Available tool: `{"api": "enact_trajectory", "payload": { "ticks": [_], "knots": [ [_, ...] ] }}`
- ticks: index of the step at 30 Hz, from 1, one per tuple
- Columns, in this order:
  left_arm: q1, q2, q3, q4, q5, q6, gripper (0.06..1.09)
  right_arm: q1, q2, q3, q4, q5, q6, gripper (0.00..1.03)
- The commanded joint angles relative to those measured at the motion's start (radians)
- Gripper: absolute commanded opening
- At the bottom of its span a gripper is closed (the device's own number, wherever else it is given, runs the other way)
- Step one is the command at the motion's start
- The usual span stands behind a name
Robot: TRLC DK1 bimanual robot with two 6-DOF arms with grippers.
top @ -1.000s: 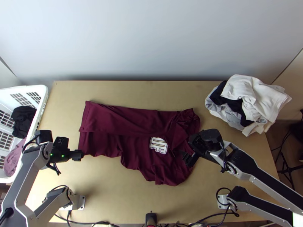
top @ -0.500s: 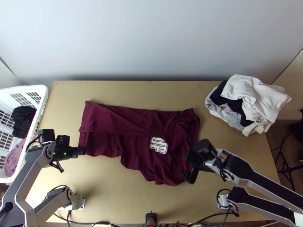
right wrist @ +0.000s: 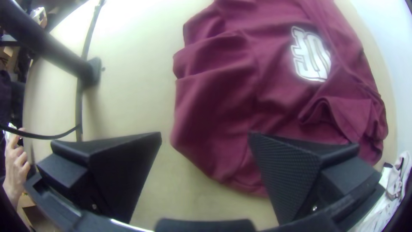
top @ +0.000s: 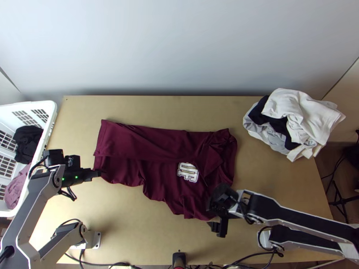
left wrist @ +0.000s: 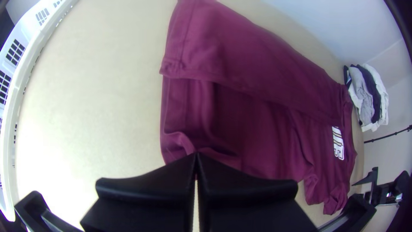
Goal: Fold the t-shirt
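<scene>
T-shirt (top: 155, 172) lies part-folded, left tool (top: 101, 172) pinching its edge at nine o'clock. Right tool (top: 218, 227) gapes at five o'clock

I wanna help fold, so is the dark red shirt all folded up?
Only partly. The far side of the shirt lies turned over in a long flap, but its near side is unfolded.

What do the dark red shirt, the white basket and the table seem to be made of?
The shirt looks like soft, matte fabric, perhaps cotton or a blend: it lies in loose wrinkles. The basket is probably smooth, hard plastic, with stiff white walls and neat slots. The table seems to be wood or wood-based board, flat and tan, though I can't tell which.
</scene>
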Motion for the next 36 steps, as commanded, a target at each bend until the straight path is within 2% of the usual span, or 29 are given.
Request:
{"api": "enact_trajectory", "payload": {
  "ticks": [1, 3, 7, 8, 14, 27, 36],
  "knots": [
    [-0.001, -0.015, 0.014, -0.008, -0.005, -0.012, 0.09, 0.067, 0.063, -0.012, 0.025, -0.004, 0.025, 0.88],
    [0.002, -0.015, 0.017, -0.008, -0.005, -0.012, 0.09, 0.066, 0.078, -0.023, 0.029, -0.004, 0.022, 0.69],
    [0.001, -0.013, 0.02, -0.008, -0.005, -0.009, 0.09, 0.06, 0.091, -0.039, 0.052, -0.019, 0.023, 0.1],
    [0.001, -0.013, 0.02, -0.008, -0.005, -0.007, 0.09, 0.057, 0.089, -0.035, 0.052, -0.018, 0.025, 0.02],
    [0.007, -0.007, 0.034, -0.007, -0.009, 0.005, 0.09, 0.003, 0.054, 0.0, 0.025, -0.016, 0.022, 0.03],
    [0.028, -0.003, 0.105, -0.015, -0.009, 0.016, 0.09, -0.198, 0.031, 0.163, -0.086, -0.016, -0.026, 0.03],
    [0.031, -0.003, 0.168, -0.028, -0.009, 0.012, 0.09, -0.31, 0.028, 0.238, -0.084, -0.016, -0.066, 0.03]
  ]
}}
